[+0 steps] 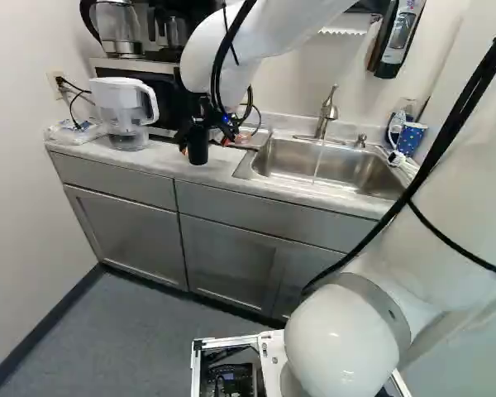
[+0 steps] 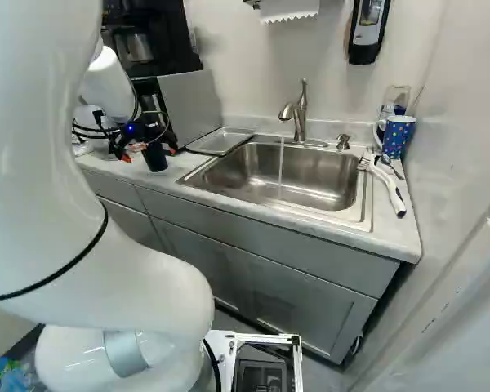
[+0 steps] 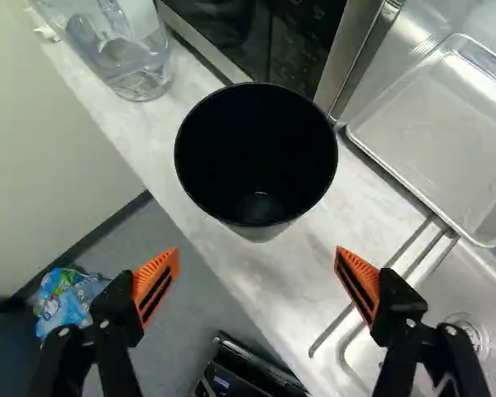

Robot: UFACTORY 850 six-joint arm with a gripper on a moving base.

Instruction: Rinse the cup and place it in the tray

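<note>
Black cup (image 3: 256,157) faces the gripper (image 3: 256,255) — jaws wide apart — calling for a centred, level approach (gentle squeeze, too).

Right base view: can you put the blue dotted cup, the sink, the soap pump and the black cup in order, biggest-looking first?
1. Sink
2. Blue dotted cup
3. Black cup
4. Soap pump

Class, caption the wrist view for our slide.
Open black gripper with orange pads, a round black cup ahead of it.
</note>
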